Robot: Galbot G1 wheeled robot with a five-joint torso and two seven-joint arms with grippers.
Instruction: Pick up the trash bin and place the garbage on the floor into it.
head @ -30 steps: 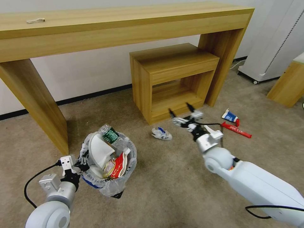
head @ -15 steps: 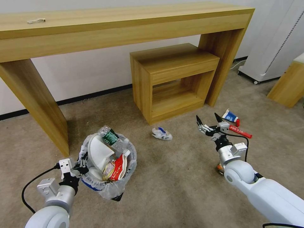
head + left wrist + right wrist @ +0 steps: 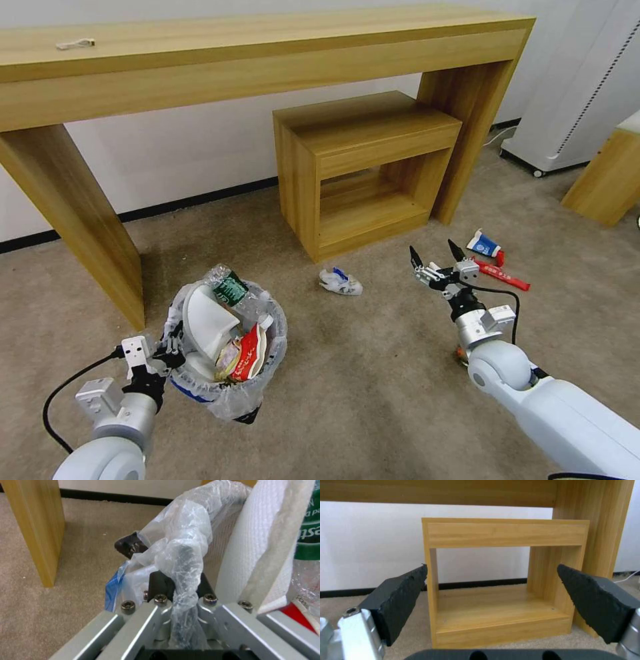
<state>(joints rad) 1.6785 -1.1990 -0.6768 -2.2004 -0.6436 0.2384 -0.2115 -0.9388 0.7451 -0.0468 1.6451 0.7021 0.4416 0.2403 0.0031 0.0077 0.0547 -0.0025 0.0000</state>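
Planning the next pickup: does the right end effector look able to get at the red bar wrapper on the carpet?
Probably yes. The right end effector hangs open much higher than the red bar wrapper, which lies flat on bare carpet, nothing between them.

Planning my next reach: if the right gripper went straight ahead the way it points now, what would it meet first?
Probably the small wooden stand: the open right gripper faces its hollow, with bare floor between, though depth is unclear.
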